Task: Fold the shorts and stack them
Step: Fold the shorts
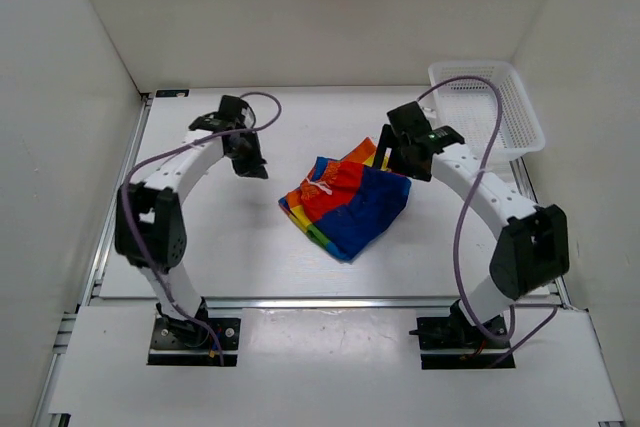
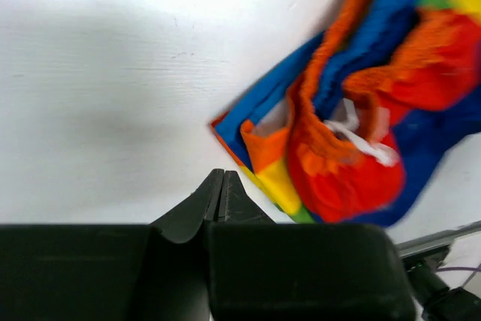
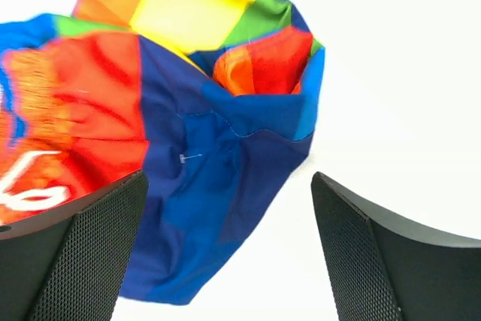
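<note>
Well apart from the basket [image 1: 466, 113], the shorts [image 1: 345, 202] lie crumpled

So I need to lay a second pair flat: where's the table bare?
The table is bare between the left gripper and the shorts, along the near edge, and behind the shorts. Crowded: right gripper at the shorts' far right edge, basket in the far-right corner.

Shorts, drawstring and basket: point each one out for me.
shorts [image 1: 365, 207]: top view, on the blue panel.
drawstring [image 2: 364, 143]: left wrist view, on the white cord over the red fabric.
basket [image 1: 465, 107]: top view, on its bare mesh floor.
</note>
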